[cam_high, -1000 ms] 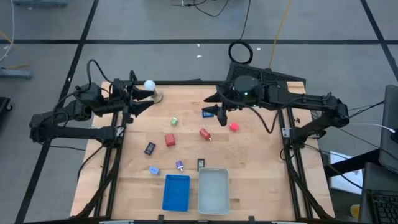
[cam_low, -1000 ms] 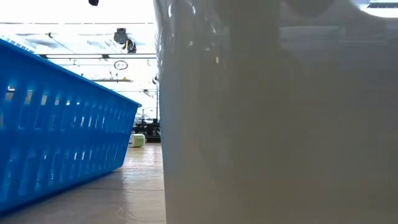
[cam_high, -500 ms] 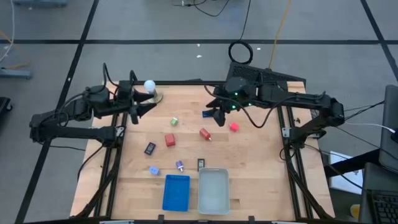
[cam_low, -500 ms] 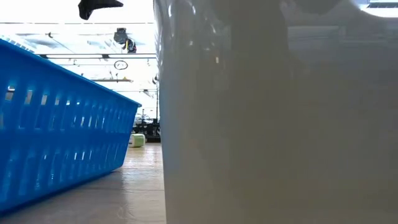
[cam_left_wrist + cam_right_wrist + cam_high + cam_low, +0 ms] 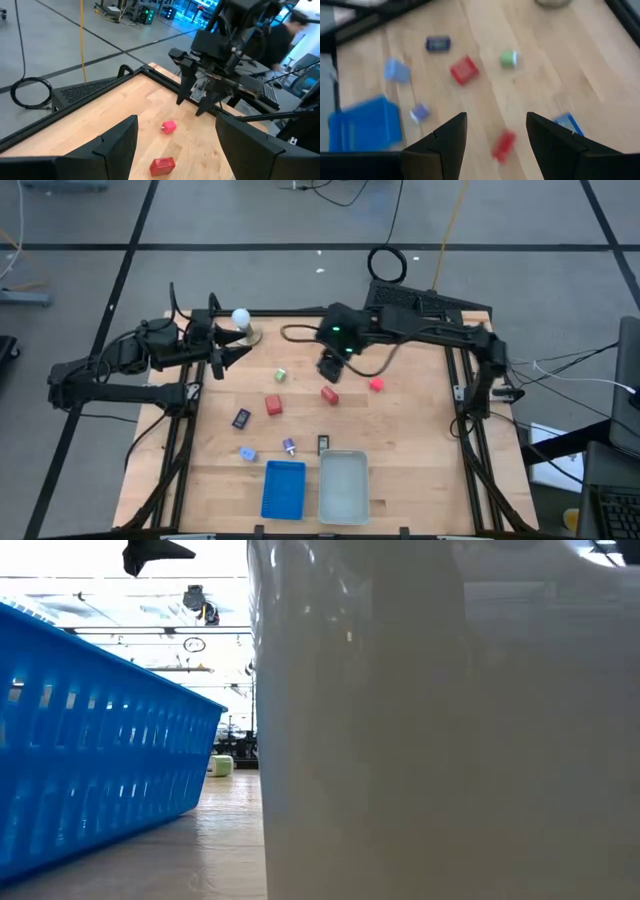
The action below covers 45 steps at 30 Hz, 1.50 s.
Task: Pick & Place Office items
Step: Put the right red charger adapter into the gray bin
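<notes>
Since a second ago the right arm has swung across the far side of the table toward the middle, so the right gripper (image 5: 331, 368) now hovers above and just beyond a red block (image 5: 329, 394); the left arm has only shifted slightly near the far-left corner. The office items lie scattered on the pale wooden table (image 5: 410, 440): that red block near the centre, a second red block (image 5: 273, 406) to its left, a smaller pinkish-red piece (image 5: 376, 384) to its right, a green piece (image 5: 281, 375) toward the far side, a dark flat piece (image 5: 241, 419), a light blue piece (image 5: 248, 453), a purple-topped piece (image 5: 289, 446) and a small black piece (image 5: 324, 444) just beyond the trays. Nothing sits in the blue tray (image 5: 283, 488) or the pale grey tray (image 5: 343, 486) at the near edge, as far as the overhead view shows. The right wrist view shows that claw's two dark fingers (image 5: 440, 145) spread wide with nothing between them, the red block (image 5: 503, 145) blurred below the gap. The left gripper (image 5: 219, 352) is likewise spread wide and empty, waiting beside the white ball (image 5: 240, 317). The likely step is a descent onto the centre red block; it looks hard, smooth and boxy, so squaring the fingers to its flat sides and centring before closing should keep it from twisting away. The blue tray is slotted plastic, and the grey one appears smooth-walled.
</notes>
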Each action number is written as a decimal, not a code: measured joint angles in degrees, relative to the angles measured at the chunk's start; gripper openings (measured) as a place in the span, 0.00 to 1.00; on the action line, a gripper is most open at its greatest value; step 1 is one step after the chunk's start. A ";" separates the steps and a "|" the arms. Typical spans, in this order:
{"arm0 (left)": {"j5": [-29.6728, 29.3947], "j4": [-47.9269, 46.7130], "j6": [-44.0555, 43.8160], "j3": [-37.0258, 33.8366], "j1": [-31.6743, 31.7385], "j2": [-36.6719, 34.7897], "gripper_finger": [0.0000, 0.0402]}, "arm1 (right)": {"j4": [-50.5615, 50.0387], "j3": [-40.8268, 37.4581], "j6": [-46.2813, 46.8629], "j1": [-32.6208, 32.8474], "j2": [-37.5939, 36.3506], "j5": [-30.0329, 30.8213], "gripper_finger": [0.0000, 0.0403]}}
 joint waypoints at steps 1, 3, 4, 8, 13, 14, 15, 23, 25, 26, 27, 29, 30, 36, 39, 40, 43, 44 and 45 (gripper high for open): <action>0.00 -0.06 -0.02 0.00 -0.02 0.00 0.67 | -3.14 2.94 1.53 0.25 1.66 0.77 0.49; -0.03 -0.48 0.00 0.00 -0.01 -0.02 0.67 | -10.15 8.23 4.04 0.95 4.73 2.87 0.49; -0.01 -0.85 0.03 0.00 0.00 -0.02 0.67 | -12.11 10.46 5.30 1.31 5.94 3.62 0.49; -0.15 -2.99 1.14 0.00 0.00 -0.02 0.67 | -17.83 14.55 10.80 2.75 9.37 6.18 0.49; -0.38 -5.43 1.76 0.00 0.04 -0.02 0.67 | -17.57 14.73 19.59 4.50 11.75 4.80 0.49; -0.38 -5.57 1.78 0.00 0.04 -0.01 0.67 | -17.35 14.80 20.39 4.83 12.37 4.73 0.49; -0.38 -5.58 2.04 0.00 0.04 0.00 0.67 | -17.73 14.80 20.83 5.19 12.98 4.56 0.49; -0.13 -5.44 2.45 0.00 0.04 -0.02 0.67 | -24.02 14.71 22.08 5.98 17.47 4.06 0.49; -0.12 -5.44 2.78 0.00 0.04 -0.01 0.67 | -24.07 14.71 22.07 5.96 17.73 5.38 0.49; -0.12 -5.44 2.94 0.00 0.04 0.00 0.67 | -23.79 14.71 22.06 5.98 17.77 6.21 0.49; -0.10 -5.44 3.02 0.00 0.04 -0.01 0.67 | -23.41 14.69 21.76 6.00 17.79 6.47 0.49; -0.09 -5.44 3.02 0.00 0.04 -0.02 0.67 | -22.41 14.67 20.84 6.00 17.70 6.22 0.49; -0.07 -5.44 3.00 0.00 0.04 0.00 0.67 | -21.67 14.46 20.67 6.00 17.62 6.19 0.49; -0.05 -5.41 3.00 0.00 0.04 -0.01 0.67 | -18.00 11.88 20.54 6.33 17.73 6.11 0.49; -0.05 -5.41 3.00 0.00 0.04 -0.02 0.67 | -16.56 9.66 20.37 6.33 17.66 6.06 0.49; -0.05 -5.41 2.98 0.00 0.04 0.00 0.67 | -15.98 8.70 20.36 6.33 17.68 6.06 0.49; -0.05 -5.41 2.98 0.00 0.04 -0.01 0.67 | -15.31 6.73 19.91 6.33 17.73 5.99 0.49; -0.05 -5.41 2.98 0.00 0.04 -0.01 0.67 | -15.25 6.28 19.52 6.33 17.73 6.01 0.49; -0.05 -5.41 2.98 0.00 0.04 -0.02 0.67 | -15.08 5.83 19.22 6.33 17.69 5.99 0.49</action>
